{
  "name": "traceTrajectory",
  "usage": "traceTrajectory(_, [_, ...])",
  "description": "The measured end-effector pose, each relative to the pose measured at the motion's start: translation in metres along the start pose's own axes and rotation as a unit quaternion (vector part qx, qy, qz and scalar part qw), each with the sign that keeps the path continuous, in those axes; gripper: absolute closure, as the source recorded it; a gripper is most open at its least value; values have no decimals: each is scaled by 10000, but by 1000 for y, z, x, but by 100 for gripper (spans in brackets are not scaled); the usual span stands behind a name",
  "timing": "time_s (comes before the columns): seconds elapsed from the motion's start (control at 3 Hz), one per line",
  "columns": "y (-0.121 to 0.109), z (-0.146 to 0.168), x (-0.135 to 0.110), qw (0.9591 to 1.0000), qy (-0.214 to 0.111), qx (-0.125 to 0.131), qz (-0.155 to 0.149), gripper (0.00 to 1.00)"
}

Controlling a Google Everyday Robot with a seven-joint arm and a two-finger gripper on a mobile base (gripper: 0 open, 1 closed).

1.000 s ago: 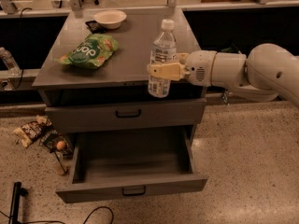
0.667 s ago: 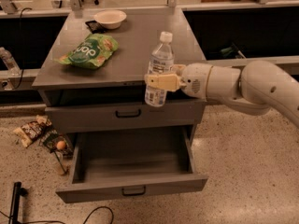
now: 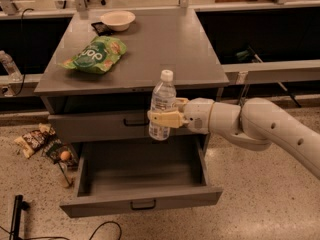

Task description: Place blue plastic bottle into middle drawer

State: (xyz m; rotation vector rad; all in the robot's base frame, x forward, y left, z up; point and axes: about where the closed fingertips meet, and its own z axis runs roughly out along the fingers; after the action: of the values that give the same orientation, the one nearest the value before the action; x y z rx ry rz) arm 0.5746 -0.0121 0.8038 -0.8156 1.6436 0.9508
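One risk we log: cream two-finger gripper (image 3: 165, 118), clamped on small clear blue plastic bottle (image 3: 162, 96), hangs above open grey middle drawer (image 3: 142, 196); released this high, bottle may topple.

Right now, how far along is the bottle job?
Done: the drawer is pulled open, and the bottle is grasped. In hand: the gripper holds it upright in front of the cabinet, above the drawer. Left: lower it in, let go, withdraw.
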Motion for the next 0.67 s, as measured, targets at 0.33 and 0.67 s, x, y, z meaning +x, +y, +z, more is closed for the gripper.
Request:
traceTrajectory(0.33, [1, 10, 37, 9999, 85, -83, -25, 100])
traceTrajectory(0.67, [1, 10, 39, 9999, 83, -92, -15, 100])
